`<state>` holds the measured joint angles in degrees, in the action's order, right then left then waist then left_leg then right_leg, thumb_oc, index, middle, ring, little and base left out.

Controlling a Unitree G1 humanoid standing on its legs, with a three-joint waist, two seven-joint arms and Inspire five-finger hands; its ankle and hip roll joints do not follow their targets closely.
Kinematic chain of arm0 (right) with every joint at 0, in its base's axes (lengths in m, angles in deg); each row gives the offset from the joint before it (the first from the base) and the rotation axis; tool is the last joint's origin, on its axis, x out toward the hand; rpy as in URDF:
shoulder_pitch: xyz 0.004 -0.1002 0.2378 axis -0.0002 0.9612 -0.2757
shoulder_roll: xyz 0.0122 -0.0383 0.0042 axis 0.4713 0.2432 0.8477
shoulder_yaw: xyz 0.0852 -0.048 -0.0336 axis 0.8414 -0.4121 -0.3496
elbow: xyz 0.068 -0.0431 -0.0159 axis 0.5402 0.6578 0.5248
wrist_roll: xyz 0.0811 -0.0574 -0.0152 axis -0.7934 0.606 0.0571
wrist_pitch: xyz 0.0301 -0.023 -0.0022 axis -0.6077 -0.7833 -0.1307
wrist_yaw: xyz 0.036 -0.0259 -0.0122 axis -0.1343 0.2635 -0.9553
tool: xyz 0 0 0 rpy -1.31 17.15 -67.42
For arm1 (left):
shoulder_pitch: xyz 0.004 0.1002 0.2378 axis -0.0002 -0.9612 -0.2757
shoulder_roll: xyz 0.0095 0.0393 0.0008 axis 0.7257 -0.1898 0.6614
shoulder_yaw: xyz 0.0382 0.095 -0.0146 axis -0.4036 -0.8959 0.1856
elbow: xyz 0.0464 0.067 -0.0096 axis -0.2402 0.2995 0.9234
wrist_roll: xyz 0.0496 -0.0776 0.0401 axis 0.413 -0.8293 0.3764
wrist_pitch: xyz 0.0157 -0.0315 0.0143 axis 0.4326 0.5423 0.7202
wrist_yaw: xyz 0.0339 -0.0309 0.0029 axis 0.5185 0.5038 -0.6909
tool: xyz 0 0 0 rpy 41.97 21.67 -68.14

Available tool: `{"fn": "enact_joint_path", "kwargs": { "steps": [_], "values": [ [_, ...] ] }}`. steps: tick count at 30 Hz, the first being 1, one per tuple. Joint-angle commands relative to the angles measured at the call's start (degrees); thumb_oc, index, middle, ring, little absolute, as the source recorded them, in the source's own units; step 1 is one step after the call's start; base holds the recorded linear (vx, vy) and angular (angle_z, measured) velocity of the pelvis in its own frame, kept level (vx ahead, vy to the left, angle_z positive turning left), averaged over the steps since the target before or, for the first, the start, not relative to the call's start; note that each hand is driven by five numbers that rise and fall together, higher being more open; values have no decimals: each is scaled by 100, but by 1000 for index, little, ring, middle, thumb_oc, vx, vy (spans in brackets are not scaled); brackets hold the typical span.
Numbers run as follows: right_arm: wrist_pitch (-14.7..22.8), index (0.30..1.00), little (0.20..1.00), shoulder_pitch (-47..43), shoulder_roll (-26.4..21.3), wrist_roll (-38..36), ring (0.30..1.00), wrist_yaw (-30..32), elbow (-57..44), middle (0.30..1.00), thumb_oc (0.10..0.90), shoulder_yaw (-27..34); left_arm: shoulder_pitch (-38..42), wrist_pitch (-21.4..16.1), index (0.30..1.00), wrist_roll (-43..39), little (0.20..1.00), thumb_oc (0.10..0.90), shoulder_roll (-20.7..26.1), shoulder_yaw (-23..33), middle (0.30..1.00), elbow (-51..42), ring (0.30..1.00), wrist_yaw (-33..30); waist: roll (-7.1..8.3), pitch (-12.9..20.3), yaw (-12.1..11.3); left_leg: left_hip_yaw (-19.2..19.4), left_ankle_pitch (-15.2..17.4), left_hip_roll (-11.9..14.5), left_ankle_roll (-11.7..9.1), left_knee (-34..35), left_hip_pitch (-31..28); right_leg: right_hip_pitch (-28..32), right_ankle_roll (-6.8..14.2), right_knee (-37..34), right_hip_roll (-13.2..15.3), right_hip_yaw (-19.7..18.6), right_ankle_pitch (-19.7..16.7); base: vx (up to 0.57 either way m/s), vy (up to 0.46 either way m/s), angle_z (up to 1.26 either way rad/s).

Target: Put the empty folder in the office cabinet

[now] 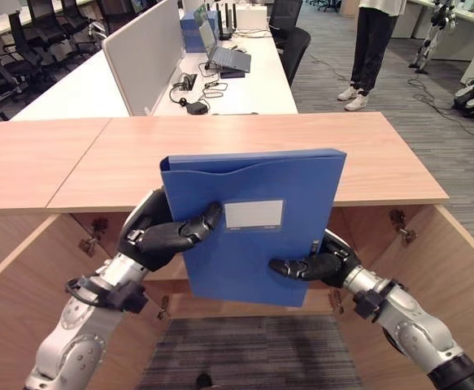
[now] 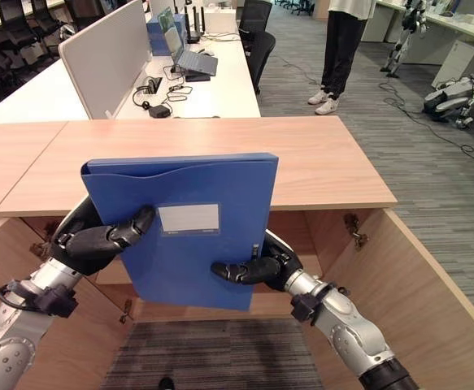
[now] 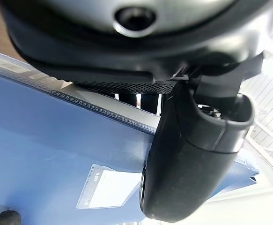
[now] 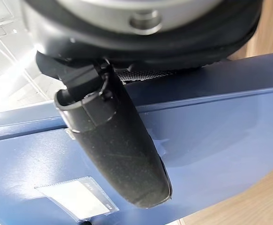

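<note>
I hold a blue folder [image 1: 257, 223] with a white label upright and slightly tilted in front of the open wooden cabinet [image 1: 245, 158]. My left hand [image 1: 159, 231] grips its left edge, thumb pressed across the front beside the label. My right hand [image 1: 322, 264] rests open against the lower right edge, thumb lying on the front face. The folder's lower part hangs before the cabinet's dark opening, its top rising above the front edge of the cabinet's top board. In the wrist views each thumb lies flat on the blue cover [image 3: 56, 154] [image 4: 211, 140].
Both cabinet doors [image 1: 456, 276] [image 1: 17, 284] stand swung out on either side of me. Behind the cabinet is a white desk [image 1: 237, 81] with a divider, laptop and cables. A person [image 1: 375, 49] stands on the grey carpet at the back right.
</note>
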<state>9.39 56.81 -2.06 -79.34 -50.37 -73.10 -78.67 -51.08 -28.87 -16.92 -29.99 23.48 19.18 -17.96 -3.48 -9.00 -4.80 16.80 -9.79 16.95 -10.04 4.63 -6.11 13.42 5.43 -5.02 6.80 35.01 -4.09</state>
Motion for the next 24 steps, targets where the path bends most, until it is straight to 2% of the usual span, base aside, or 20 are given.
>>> {"fn": "enact_joint_path", "kwargs": {
  "steps": [1,2,3,4,12,22,23,24],
  "values": [
    [749,900,900,-1361,861,-344,900,-340,-680,900,800,-107,973,-175,300,-466,300,400,-267,-706,300,-533,300,350,96,129,105,94,696,285,-310,-27,-169,217,115,2,190,-119,1192,0,0,0],
    [753,900,900,-1353,885,-334,900,-325,-663,900,800,-102,973,-173,300,-459,300,400,-291,-708,300,-530,300,348,97,126,105,90,698,281,-309,-27,-167,216,114,2,190,-124,1191,0,0,0],
    [762,413,413,-1344,918,-339,413,-315,-644,413,475,-92,959,-170,300,-444,300,400,-313,-696,300,-527,300,348,96,120,105,89,697,280,-308,-26,-165,215,115,2,190,-124,1191,0,0,0],
    [762,300,300,-1344,918,-339,300,-315,-644,300,400,-92,959,-170,300,-444,300,400,-313,-695,300,-527,300,348,97,120,105,88,697,280,-308,-26,-165,215,115,2,190,-124,1191,0,0,0],
    [731,300,300,-1266,1190,-453,300,-314,-655,300,400,-80,878,-151,300,-404,300,400,-493,-635,300,-497,300,331,88,111,112,84,717,264,-304,-23,-180,218,108,2,210,-139,1185,0,0,0],
    [531,300,300,-1075,948,-189,300,-491,-743,300,400,-189,729,-207,300,-271,300,400,-624,-508,300,-475,300,390,115,96,108,71,728,238,-303,-30,-159,196,108,2,207,-135,1182,0,0,0],
    [421,300,300,-923,771,-17,300,-545,-792,300,400,-95,581,-226,900,-219,900,800,-675,-359,900,-479,900,376,127,88,99,70,730,229,-304,-23,-155,193,112,2,206,-129,1181,0,0,0],
    [387,300,300,-847,612,58,300,-581,-800,300,400,-86,526,-273,900,-141,900,800,-636,-294,900,-424,900,347,133,81,92,67,731,223,-303,-23,-150,190,113,2,201,-121,1178,0,0,0]
  ]
}}
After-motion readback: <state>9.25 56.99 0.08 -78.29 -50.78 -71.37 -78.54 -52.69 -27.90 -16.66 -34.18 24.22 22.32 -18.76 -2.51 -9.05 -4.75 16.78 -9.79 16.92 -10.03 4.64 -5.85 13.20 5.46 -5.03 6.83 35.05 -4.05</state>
